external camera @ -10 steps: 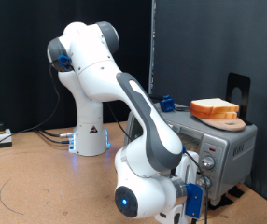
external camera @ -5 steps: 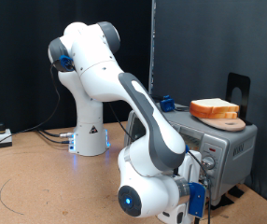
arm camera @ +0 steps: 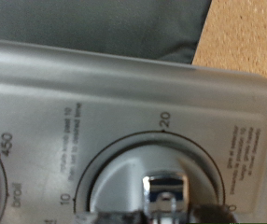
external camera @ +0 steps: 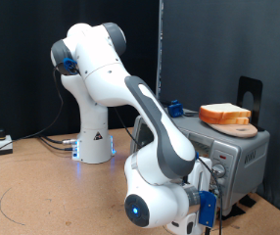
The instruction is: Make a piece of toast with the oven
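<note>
Arm folded low, elbow bulging toward us; gripper (external camera: 210, 192) pressed at oven (external camera: 240, 157) knob panel. Wrist view: timer knob (arm camera: 166, 182) fills frame; gripper clenched. Brown wooden surface (external camera: 42, 186), black curtain behind. Slices of bread (external camera: 224, 114) on round board (external camera: 240, 128) atop oven, at gripper's 12 o'clock.

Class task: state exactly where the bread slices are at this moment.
In the exterior view, the bread slices lie stacked on a round wooden board on top of the toaster oven, at the picture's right, beside a blue object.
</note>
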`<act>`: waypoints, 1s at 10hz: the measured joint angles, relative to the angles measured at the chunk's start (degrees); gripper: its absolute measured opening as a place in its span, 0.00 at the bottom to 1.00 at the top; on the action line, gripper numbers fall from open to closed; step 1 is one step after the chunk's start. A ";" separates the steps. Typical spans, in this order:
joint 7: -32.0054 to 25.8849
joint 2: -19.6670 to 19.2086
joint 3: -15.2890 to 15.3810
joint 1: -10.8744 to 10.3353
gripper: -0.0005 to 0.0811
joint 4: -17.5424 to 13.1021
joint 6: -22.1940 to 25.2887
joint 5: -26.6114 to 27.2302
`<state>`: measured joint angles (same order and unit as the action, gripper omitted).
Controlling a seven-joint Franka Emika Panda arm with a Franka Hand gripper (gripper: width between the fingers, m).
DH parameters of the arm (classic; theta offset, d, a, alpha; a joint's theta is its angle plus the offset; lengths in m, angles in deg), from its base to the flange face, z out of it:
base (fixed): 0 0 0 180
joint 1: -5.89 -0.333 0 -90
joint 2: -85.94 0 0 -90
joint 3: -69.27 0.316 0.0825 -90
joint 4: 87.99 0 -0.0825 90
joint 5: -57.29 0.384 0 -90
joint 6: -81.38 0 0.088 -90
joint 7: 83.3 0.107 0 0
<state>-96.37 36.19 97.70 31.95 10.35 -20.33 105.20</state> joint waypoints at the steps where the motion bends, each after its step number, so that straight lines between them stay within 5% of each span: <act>1: -3.79 0.45 0.31 0.51 0.12 1.22 -1.19 1.37; 5: -18.18 1.96 1.93 3.18 0.12 6.55 -5.71 8.53; 10: -27.40 1.96 2.20 4.04 0.12 8.13 -6.41 12.17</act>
<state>-123.77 38.15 99.90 35.99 18.48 -26.74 117.37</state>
